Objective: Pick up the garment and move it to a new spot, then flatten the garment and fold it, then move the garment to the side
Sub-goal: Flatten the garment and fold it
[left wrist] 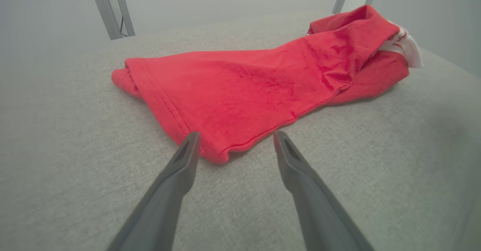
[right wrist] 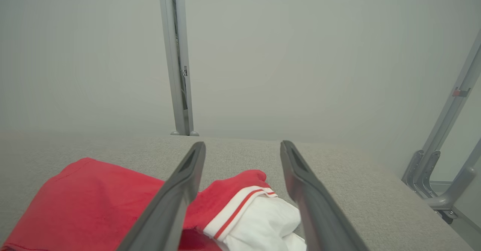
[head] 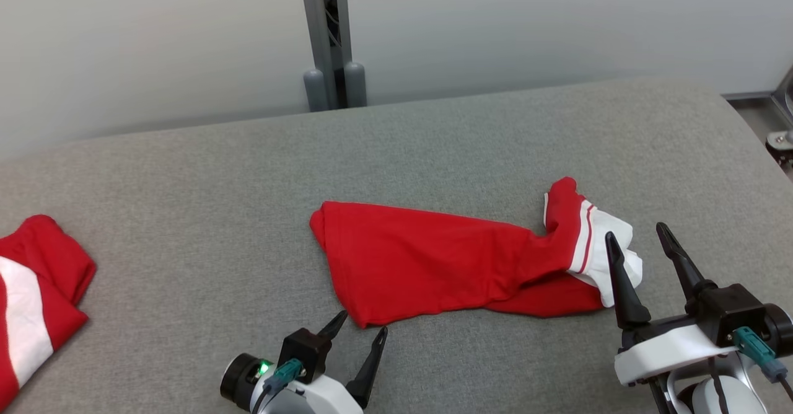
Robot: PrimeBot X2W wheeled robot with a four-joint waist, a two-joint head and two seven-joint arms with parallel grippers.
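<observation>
A red garment (head: 433, 259) with a white, red-striped end lies crumpled across the middle of the grey table (head: 186, 172). Its near left corner points at my left gripper (head: 362, 324), which stands open just short of that corner, nothing between its fingers. In the left wrist view the garment (left wrist: 244, 85) spreads ahead of the open left gripper (left wrist: 235, 138), hem corner between the tips. My right gripper (head: 638, 234) hovers open over the white end. In the right wrist view the right gripper (right wrist: 242, 147) frames the garment (right wrist: 97, 198) and its white part below.
A second red and white cloth (head: 37, 296) lies at the table's left edge. A grey metal post (head: 328, 36) stands behind the table against a pale wall. A metal frame (right wrist: 443, 149) stands off the table's right end.
</observation>
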